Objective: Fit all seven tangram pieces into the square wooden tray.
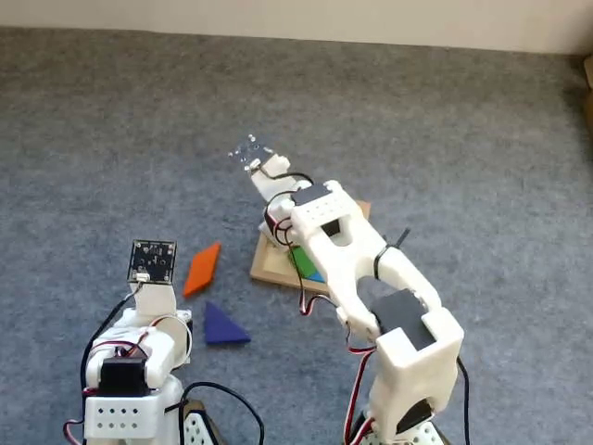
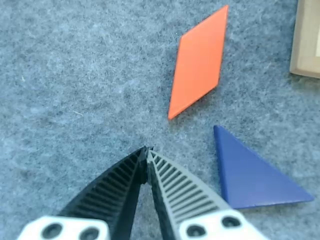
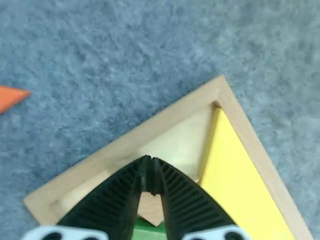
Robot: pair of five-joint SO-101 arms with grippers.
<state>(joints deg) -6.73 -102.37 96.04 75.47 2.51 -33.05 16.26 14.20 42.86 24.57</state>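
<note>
Left gripper (image 2: 146, 150) closed, empty, held over grey carpet (image 1: 417, 120) | orange piece (image 2: 199, 62) and blue triangle (image 2: 250, 172) laid nearby, outside tray (image 2: 306, 45) | right gripper (image 3: 149, 160) closed, empty, above tray corner beside yellow piece (image 3: 235, 170) | pale wall (image 1: 371, 19) noted beyond carpet.

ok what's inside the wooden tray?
Wooden tray holds a yellow piece against one wall, a green piece with a blue sliver beside it, and bare floor in one corner. The right arm covers the rest.
</note>
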